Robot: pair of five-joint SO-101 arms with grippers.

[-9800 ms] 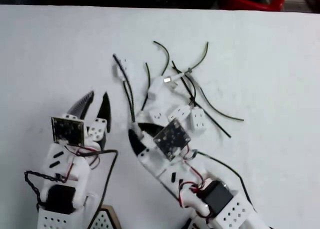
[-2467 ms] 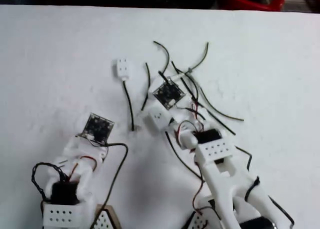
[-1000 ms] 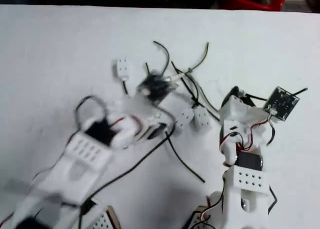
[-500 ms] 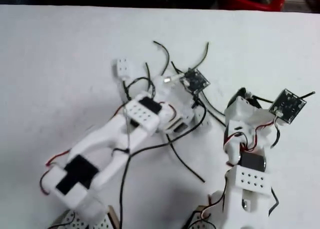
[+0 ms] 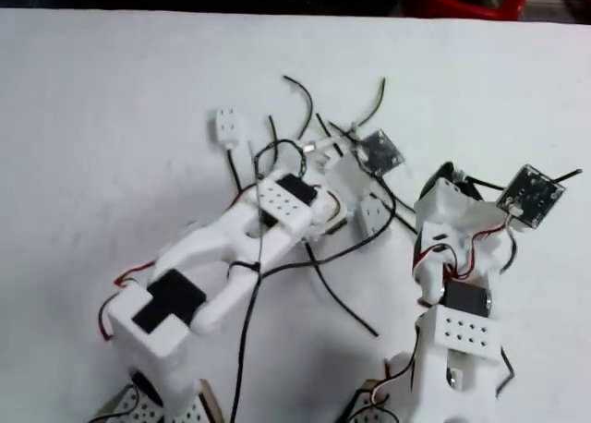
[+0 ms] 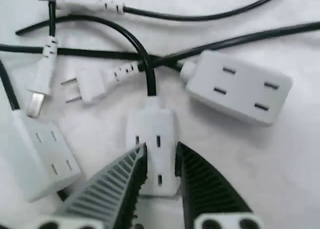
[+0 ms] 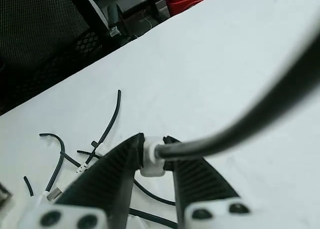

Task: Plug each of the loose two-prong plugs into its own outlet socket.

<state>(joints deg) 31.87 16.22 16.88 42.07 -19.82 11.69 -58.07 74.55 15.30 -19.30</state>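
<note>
The left pincer (image 6: 161, 148) hangs over the middle socket block (image 6: 152, 120), its fingers a narrow gap apart. One finger is ribbed grey and overlaps the block's face, and the other is ribbed black at the block's edge. The near end of this block is covered by the fingers, so only three of its slots can be counted. From the high view this pincer is hidden under the arm's own camera board.

The right pincer (image 7: 153, 139) is raised off the table (image 5: 111, 90) and clamped on a held plug (image 7: 150, 161). The plug is a small white moulded piece whose prongs cannot be seen. Its black cord (image 7: 240, 124) runs out past the picture's edge.

Just beside the middle socket block lies a loose plug (image 6: 95, 84), white and ridged at the neck, with two thin metal prongs. A second plug (image 6: 41, 79) points its flat metal tip at a side socket block (image 6: 37, 154), which is partly cut off by the frame. A wide socket block (image 6: 240, 86), a rounded rectangle with four slots, lies at an angle with black cords crossing beside it. A lone socket block (image 5: 226, 125) lies well apart from the tangle. The table surface is plain matt white.
</note>
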